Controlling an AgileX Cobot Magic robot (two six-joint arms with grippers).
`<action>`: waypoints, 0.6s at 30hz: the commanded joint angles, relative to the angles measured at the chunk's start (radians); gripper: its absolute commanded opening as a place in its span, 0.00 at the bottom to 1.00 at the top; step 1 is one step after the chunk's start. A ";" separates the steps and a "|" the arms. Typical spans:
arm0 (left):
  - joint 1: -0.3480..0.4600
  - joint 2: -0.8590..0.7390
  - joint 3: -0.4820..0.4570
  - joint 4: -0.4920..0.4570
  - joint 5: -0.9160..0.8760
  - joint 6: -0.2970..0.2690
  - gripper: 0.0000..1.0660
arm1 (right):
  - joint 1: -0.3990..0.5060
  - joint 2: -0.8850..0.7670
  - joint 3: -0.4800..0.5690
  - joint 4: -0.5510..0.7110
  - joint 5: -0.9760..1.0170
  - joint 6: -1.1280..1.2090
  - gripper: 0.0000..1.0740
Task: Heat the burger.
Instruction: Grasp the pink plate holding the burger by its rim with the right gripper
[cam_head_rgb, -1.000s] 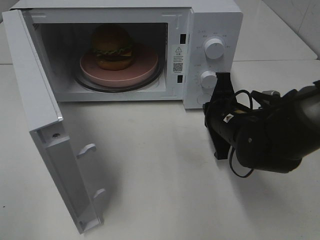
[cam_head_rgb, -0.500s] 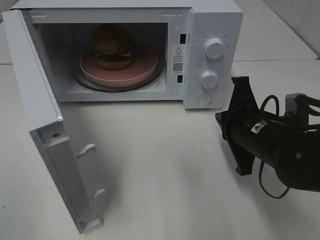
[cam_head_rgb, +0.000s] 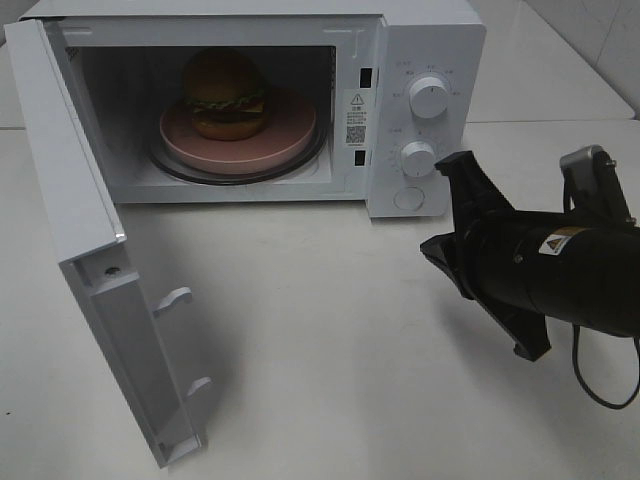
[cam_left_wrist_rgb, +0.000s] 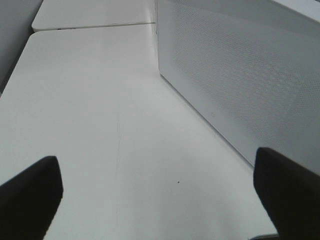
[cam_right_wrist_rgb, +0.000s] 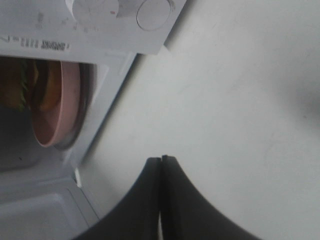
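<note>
A white, matte counter (cam_left_wrist_rgb: 100, 125) stretches ahead of the left fingers (cam_left_wrist_rgb: 30, 195), softly and evenly lit. Farther out a seam (cam_left_wrist_rgb: 95, 25) crosses it; another white section lies beyond.

Light and picture quality: soft, even room light from above, no hard glare.
White table (cam_head_rgb: 330, 330) bright and slightly washed out. A soft grey shadow lies right of the open microwave door (cam_head_rgb: 100, 260), a fainter one under the right arm (cam_head_rgb: 560, 280). Microwave cavity (cam_head_rgb: 130, 120) dimmer, the burger (cam_head_rgb: 223, 92) shaded and dull in colour. Left wrist view sharp on the table, the left gripper's fingertips (cam_left_wrist_rgb: 30, 195) dark and blurred. Right wrist view soft and grainy, the right gripper's fingers (cam_right_wrist_rgb: 145, 200) out of focus, the burger smeared.
</note>
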 joint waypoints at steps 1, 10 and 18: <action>0.004 -0.021 0.002 -0.001 -0.011 -0.003 0.92 | 0.000 -0.030 -0.013 -0.024 0.118 -0.161 0.00; 0.004 -0.021 0.002 -0.001 -0.011 -0.003 0.92 | 0.000 -0.036 -0.132 -0.156 0.463 -0.454 0.00; 0.004 -0.021 0.002 -0.001 -0.011 -0.003 0.92 | 0.000 -0.039 -0.303 -0.491 0.920 -0.531 0.02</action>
